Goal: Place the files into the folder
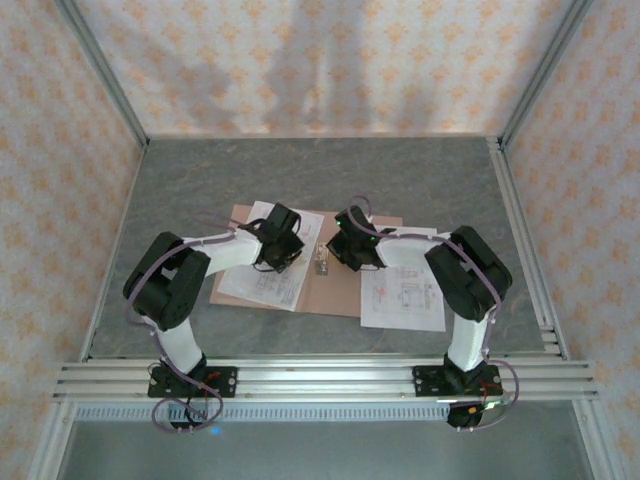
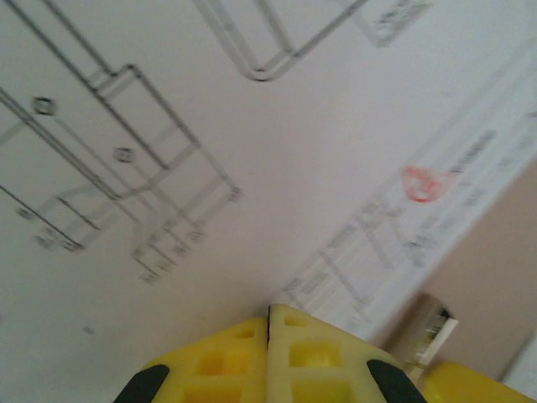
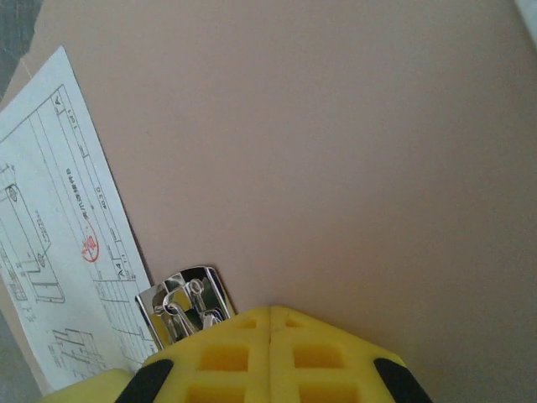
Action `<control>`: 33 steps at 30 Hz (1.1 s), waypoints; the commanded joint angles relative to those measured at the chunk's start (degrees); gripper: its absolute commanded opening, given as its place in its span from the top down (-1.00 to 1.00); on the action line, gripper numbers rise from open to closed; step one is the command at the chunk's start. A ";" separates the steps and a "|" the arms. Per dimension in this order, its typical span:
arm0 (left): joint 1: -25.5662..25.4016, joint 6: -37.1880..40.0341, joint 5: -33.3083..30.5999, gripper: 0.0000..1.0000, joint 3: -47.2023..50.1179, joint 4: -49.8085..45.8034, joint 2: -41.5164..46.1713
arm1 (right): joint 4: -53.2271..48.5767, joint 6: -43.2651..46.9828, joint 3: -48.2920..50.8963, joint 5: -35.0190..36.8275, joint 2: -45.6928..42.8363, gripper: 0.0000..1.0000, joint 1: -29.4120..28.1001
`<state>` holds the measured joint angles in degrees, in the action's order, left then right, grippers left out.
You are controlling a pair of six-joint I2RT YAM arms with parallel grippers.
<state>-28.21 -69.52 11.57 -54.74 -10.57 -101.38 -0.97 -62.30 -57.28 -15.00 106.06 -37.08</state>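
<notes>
While the folder [image 1: 335, 295] lies open on the tabletop [image 1: 300, 170], the left sheet [image 1: 262, 278] covers its left half and the right sheet [image 1: 405, 292] overhangs its right edge. The left gripper [image 2: 270, 327], over the left sheet, and the right gripper [image 3: 270, 327], over bare folder card, are both pressed together and empty, likely to slide paper rather than pinch it.

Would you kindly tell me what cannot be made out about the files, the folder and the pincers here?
Left wrist view: print on the files is blurred.
Top view: the print on the left sheet; too small, partly under the left arm.
Right wrist view: the metal clip, half hidden behind the shut right pincer.
Left wrist view: whether the shut left pincer touches the paper.
</notes>
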 commanded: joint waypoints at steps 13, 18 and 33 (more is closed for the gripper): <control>7.03 2.17 0.43 0.98 9.86 3.41 6.90 | -4.63 -1.04 0.25 2.33 3.55 1.00 0.43; 6.64 2.28 3.07 0.95 7.87 5.22 8.34 | -5.00 0.02 -1.38 1.99 3.32 1.00 0.12; 3.06 -0.09 -0.78 0.86 3.45 -1.42 17.02 | -5.85 1.86 -3.54 2.52 -3.45 0.85 -0.19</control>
<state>-24.77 -69.01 12.80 -50.61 -8.82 -85.49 -3.77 -62.28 -59.70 -14.72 106.48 -36.97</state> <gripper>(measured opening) 0.073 0.062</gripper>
